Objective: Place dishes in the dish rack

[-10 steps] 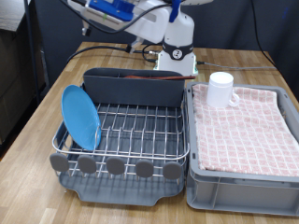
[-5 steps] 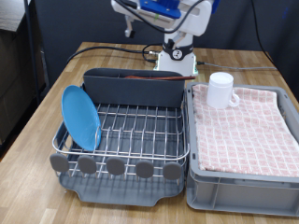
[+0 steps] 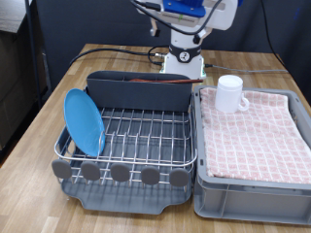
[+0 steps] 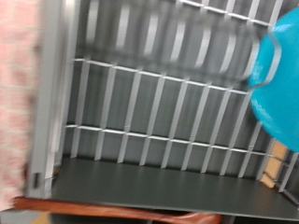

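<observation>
The dish rack (image 3: 126, 146) stands in the middle of the wooden table. The light-blue plate (image 3: 84, 121) stands on edge in the rack's slots at the exterior view's left; it also shows in the wrist view (image 4: 278, 84) over the wire grid (image 4: 149, 93). The white mug (image 3: 229, 93) stands upright on the pink checked cloth. A slim brown strip, seemingly the wooden spoon (image 3: 160, 83), lies along the rack's tall back compartment. My gripper (image 3: 187, 12) hangs high above the rack's back at the exterior view's top edge, partly cut off. Its fingers show in the exterior view but not in the wrist view.
A grey bin (image 3: 255, 189) lined with pink checked cloth (image 3: 258, 131) sits against the rack on the exterior view's right. The robot base (image 3: 182, 60) and cables stand behind the rack. Bare wooden table (image 3: 34, 121) lies to the exterior view's left.
The arm's hand has swung along the exterior view's top from left to right, now above the robot base. Plate, mug and rack have not moved.
</observation>
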`<state>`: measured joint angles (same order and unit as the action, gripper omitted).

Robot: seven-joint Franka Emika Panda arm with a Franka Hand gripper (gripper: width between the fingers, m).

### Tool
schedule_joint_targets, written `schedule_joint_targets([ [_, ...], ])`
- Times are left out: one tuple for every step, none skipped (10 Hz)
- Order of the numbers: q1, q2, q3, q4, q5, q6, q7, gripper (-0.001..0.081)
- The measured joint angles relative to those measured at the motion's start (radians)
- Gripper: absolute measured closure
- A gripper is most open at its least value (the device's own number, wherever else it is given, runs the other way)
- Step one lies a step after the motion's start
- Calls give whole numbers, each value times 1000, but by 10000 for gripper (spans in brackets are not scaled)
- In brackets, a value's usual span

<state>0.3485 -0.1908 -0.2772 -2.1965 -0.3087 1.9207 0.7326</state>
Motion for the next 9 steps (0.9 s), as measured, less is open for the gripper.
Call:
schedule_joint_targets([
  [14,-12,16,-1,31,-10,2,3],
  [29,-25,33,-3,55,-17,1,3],
  [45,-36,51,-4,74,-27,1,3],
  [62,-43,71,-5,89,-40,1,3],
  [77,-49,91,-5,101,-49,2,3],
  [92,-54,113,-5,102,-51,6,3],
  [98,-58,123,-8,102,-51,12,3],
  [97,-57,120,-8,102,-52,12,3],
  [97,-54,120,-8,98,-43,12,3],
])
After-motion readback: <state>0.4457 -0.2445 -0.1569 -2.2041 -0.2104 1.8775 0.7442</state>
